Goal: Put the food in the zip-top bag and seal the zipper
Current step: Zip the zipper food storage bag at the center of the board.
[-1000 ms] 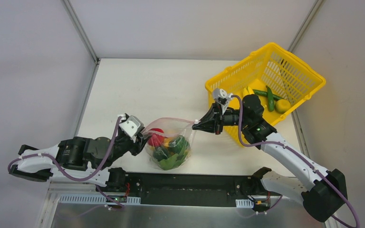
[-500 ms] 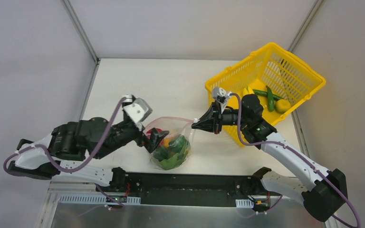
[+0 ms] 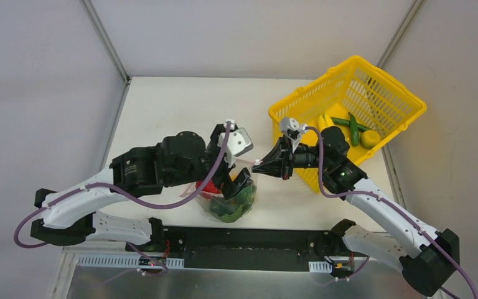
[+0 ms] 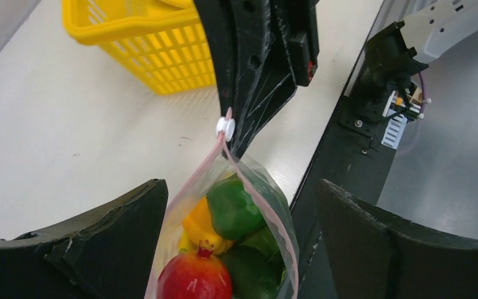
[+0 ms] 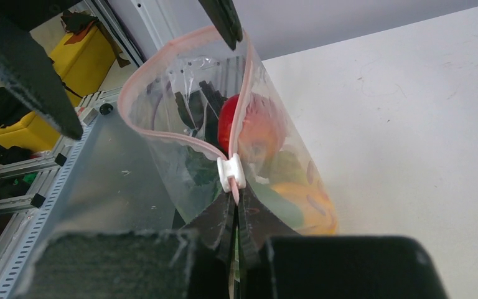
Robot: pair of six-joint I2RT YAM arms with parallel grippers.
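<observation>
I see grey walls (image 3: 243,31) boxing a white table (image 3: 174,112). The yellow basket (image 3: 379,93) sits far right. Front centre stands the zip-top bag (image 3: 227,210), food (image 4: 233,208) inside; my left gripper (image 4: 239,193) gapes astride its mouth, my right gripper (image 5: 233,224) pinches its corner beside the white slider (image 5: 231,172).

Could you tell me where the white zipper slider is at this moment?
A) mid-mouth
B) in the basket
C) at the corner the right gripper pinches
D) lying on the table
C: the slider sits right at the right gripper's shut tips on the bag corner.
</observation>
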